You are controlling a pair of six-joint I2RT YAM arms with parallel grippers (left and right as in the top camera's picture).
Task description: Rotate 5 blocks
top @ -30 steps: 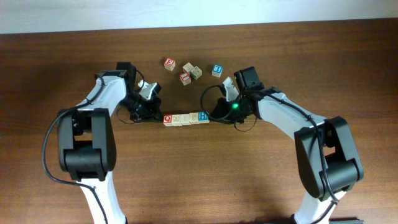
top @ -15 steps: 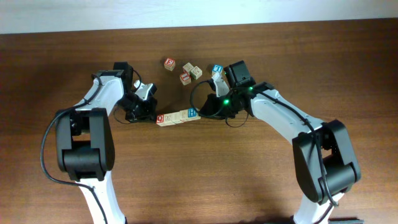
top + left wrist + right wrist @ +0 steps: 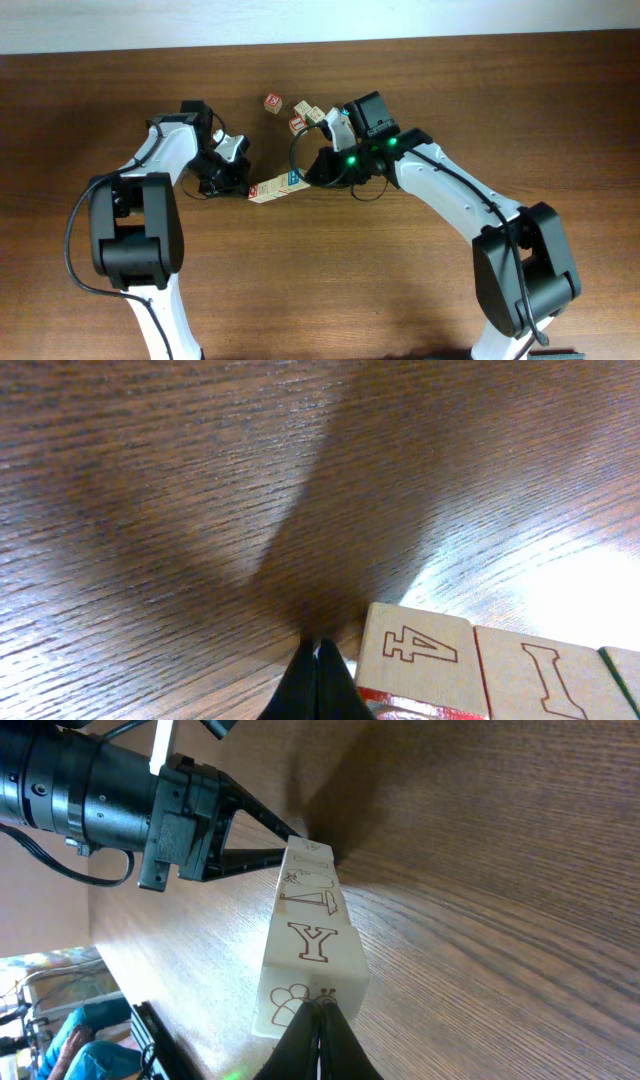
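A row of small pale wooden alphabet cubes [image 3: 278, 186] is held end to end, tilted up off the brown wooden table [image 3: 400, 280], between the two arms. Its end face on the left is red and the one on the right is blue. The overhead view is too small to count the cubes with certainty.

The row slants upward, with its red end low near the table and its blue end raised. The left gripper [image 3: 243, 186] has its fingers pressed together into a single point. That point sits against the red end, next to the cube printed with a 4, and it holds nothing. The right gripper [image 3: 311, 177] is pressed together in the same way and bears on the blue end, so the row is pinned lengthwise between two closed tips.

Judging by the slant, the rotation appears to be partly done. The task names no angle, so how much is left cannot be told. A few loose cubes [image 3: 302, 107] sit in a cluster farther back, apart from the row and untouched.
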